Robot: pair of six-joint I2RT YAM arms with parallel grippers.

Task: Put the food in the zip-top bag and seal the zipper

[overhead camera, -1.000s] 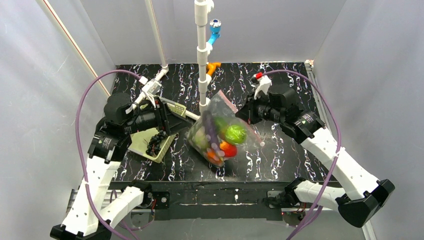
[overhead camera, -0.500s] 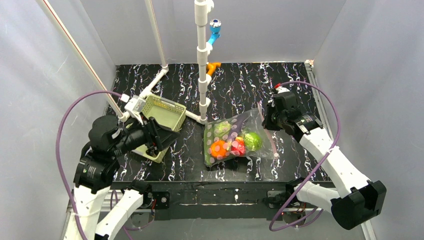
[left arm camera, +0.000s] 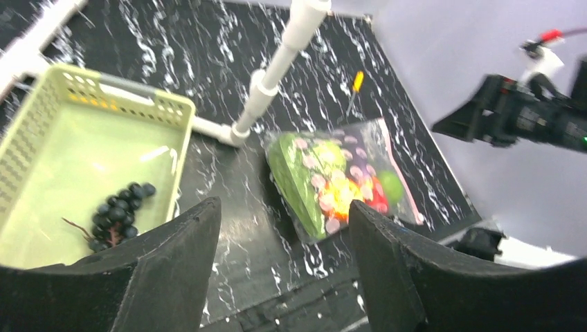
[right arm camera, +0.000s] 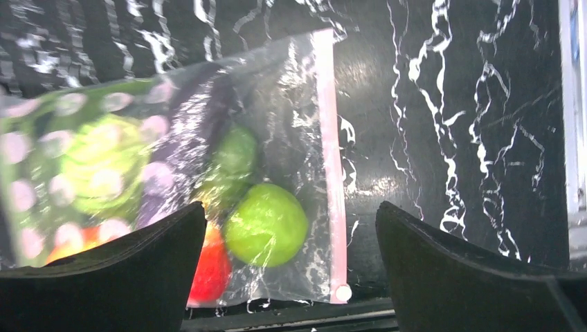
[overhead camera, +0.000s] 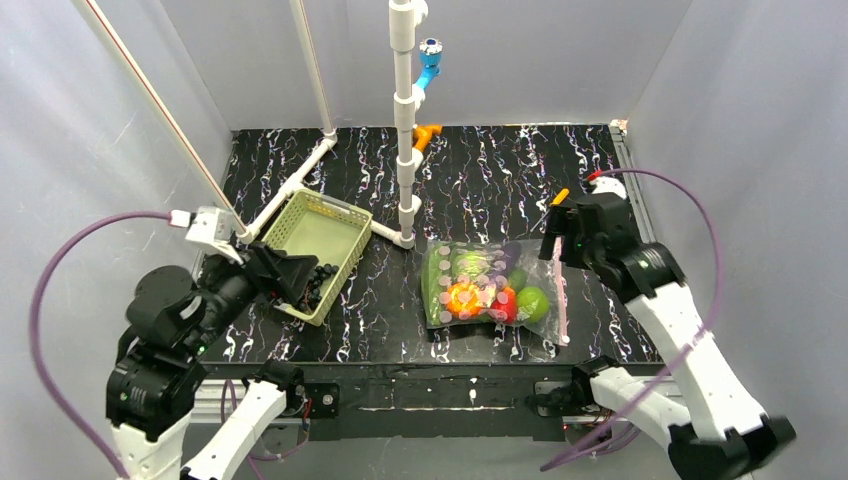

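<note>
The clear zip-top bag (overhead camera: 488, 292) lies flat on the black table with the food inside: an orange ball (overhead camera: 462, 297), a red piece (overhead camera: 503, 303) and a green round fruit (overhead camera: 533, 303). Its pink zipper (overhead camera: 560, 300) runs down the right edge. My right gripper (overhead camera: 556, 238) is moving away open, high above the table, apart from the bag; from the wrist I see the zipper (right arm camera: 332, 159) and green fruit (right arm camera: 266, 225) below the right gripper (right arm camera: 291, 207). My left gripper (overhead camera: 290, 277) stands open over the basket's near end. In its wrist view the left gripper (left arm camera: 284, 207) is empty and the bag (left arm camera: 332, 183) lies beyond.
A pale green basket (overhead camera: 300, 210) sits at the left with a dark bunch of grapes (overhead camera: 318, 283) in it. A white pipe post (overhead camera: 405, 130) rises behind the bag. A small orange stick (overhead camera: 560, 196) lies near the right gripper.
The right gripper lowered the bag flat onto the table, opened and let go. The left arm drew back to the left and toward the near edge.
</note>
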